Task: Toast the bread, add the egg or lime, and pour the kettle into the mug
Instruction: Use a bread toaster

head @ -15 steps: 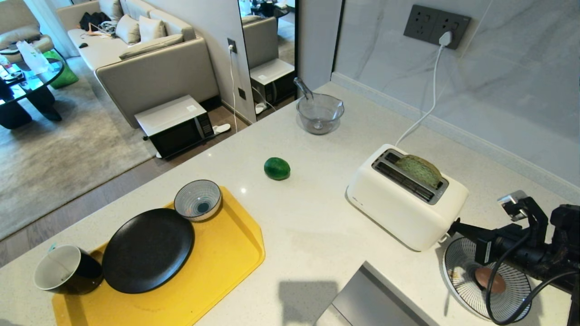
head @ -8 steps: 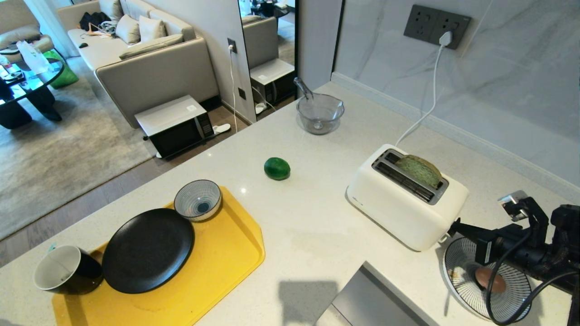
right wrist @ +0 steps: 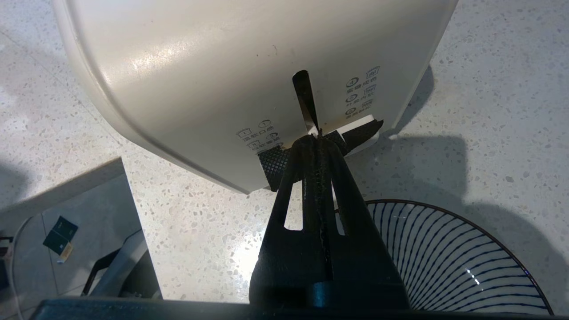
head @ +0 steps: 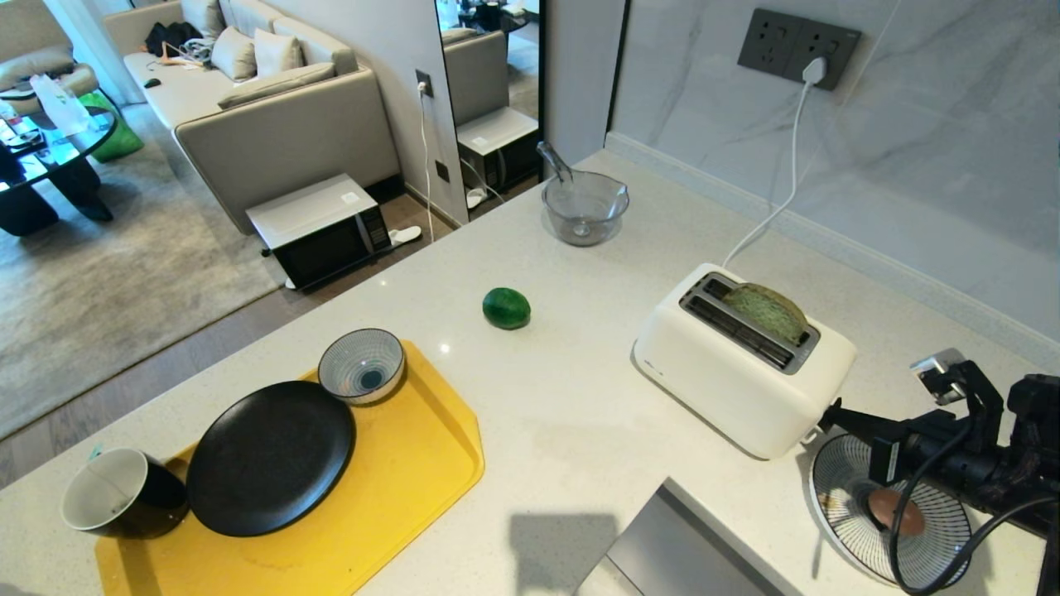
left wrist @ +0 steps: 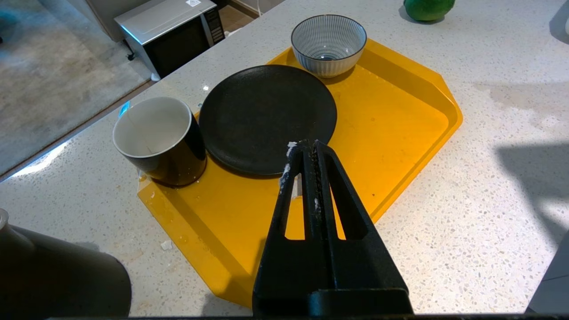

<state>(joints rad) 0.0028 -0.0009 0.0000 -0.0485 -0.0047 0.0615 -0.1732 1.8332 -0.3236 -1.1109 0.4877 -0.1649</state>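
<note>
right gripper (right wrist: pixel 316 138) at the toaster lever, bread (head: pixel 768 312) sitting high in the slot

the right gripper, fingers pressed together and holding nothing, has its tip at the lever (right wrist: pixel 355 133) near the bottom of the slot on the end of the toaster (head: pixel 741 364); the bread stands in the rear slot with its top well clear of the rim, so by my reading toasting is not latched. the risk: the closed tip could slide off the small lever, or push the light toaster sideways across the counter (head: pixel 563 414) toward the striped plate (head: pixel 845 513) just beside it, where the egg (head: pixel 898 513) lies under the arm. the left gripper (left wrist: pixel 306 153), also closed and empty, hangs above the yellow tray (left wrist: pixel 400 115), near the mug (left wrist: pixel 158 140). the lime (head: pixel 506 308) rests alone on the counter, well apart from the toaster.
</note>
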